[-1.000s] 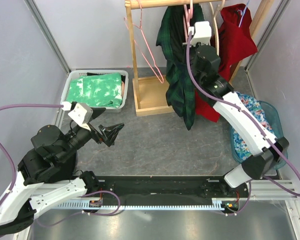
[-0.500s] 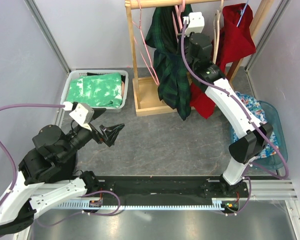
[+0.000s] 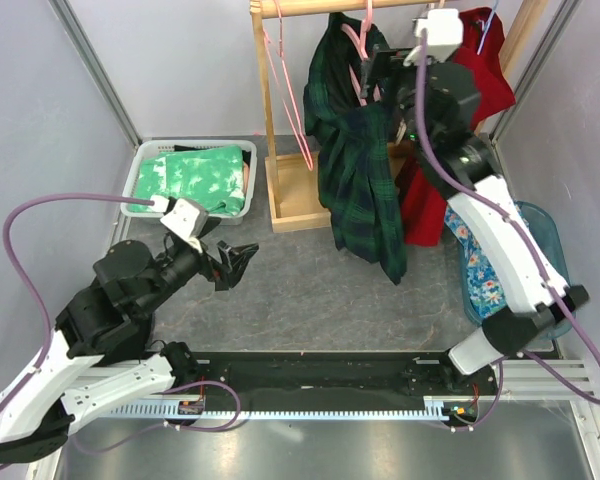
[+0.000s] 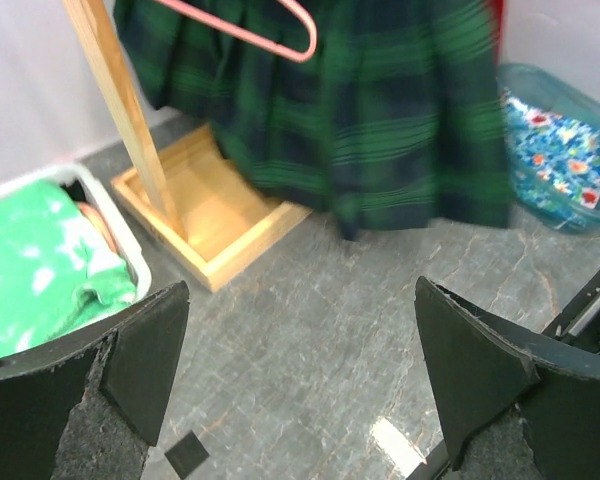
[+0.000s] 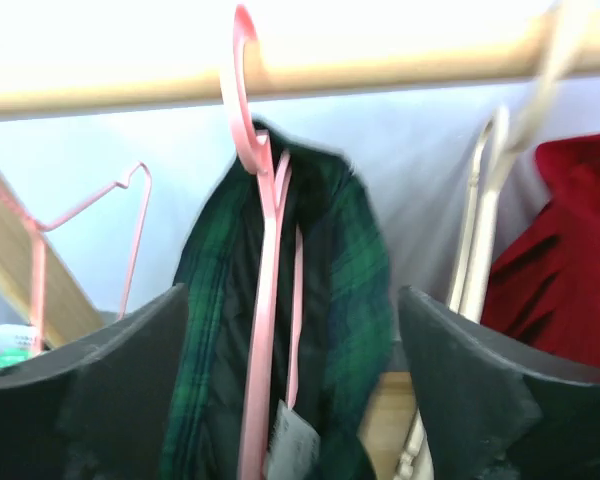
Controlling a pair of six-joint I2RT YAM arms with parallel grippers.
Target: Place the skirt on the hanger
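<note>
Skirt: the dark green plaid fabric skirt [image 3: 360,180] drapes over a thin pink hanger [image 5: 265,250], below the wooden rail [image 3: 300,8].
Hanger: its hook sits over the rail.
My right gripper [image 5: 292,292]: just under the rail, fingers spread either side of the hanger, pinching nothing.
Red garment [image 3: 480,70]: hangs at the rail's right end.
My left gripper [image 4: 300,290]: well below the rail, spread wide, empty.
</note>
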